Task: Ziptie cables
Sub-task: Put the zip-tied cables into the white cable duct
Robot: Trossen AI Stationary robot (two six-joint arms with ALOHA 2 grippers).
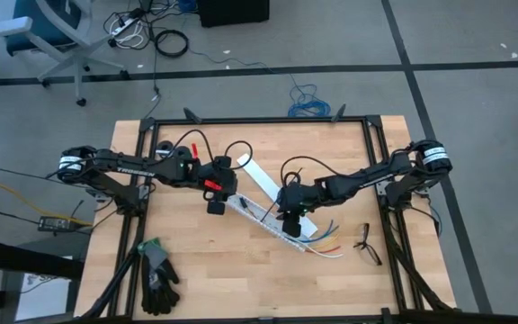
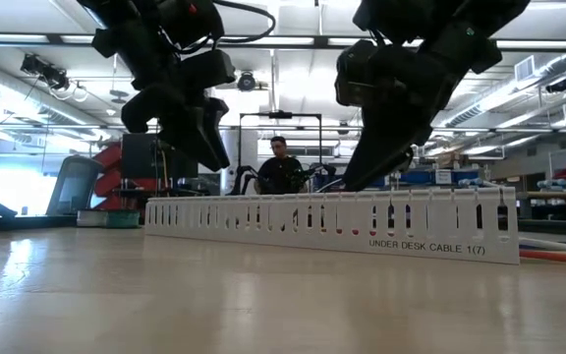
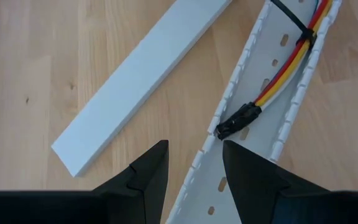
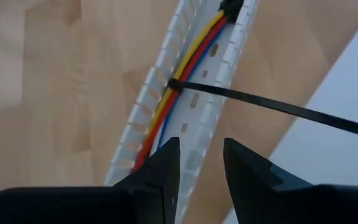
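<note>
The cables, thin yellow, red and blue wires, lie along a white slotted tray that rests slantwise on the table. Their dark end plug lies inside the tray. The black ziptie is looped round the cables, and its long tail sticks out sideways over the tray wall. My left gripper hangs open above the tray's left end, short of the plug and clear of the tray. My right gripper is open low over the tray's wall, just short of the ziptie loop. My right gripper comes slanting down from the table's right side, its fingertips level with the tray's upper rim. I cannot tell whether they touch the rim. Nothing is caught between its fingers.
The tray's flat white lid lies crossing behind the tray. Dark-framed spectacles lie at the right, a pair of dark gloves at the near left. A person sits far behind the table.
</note>
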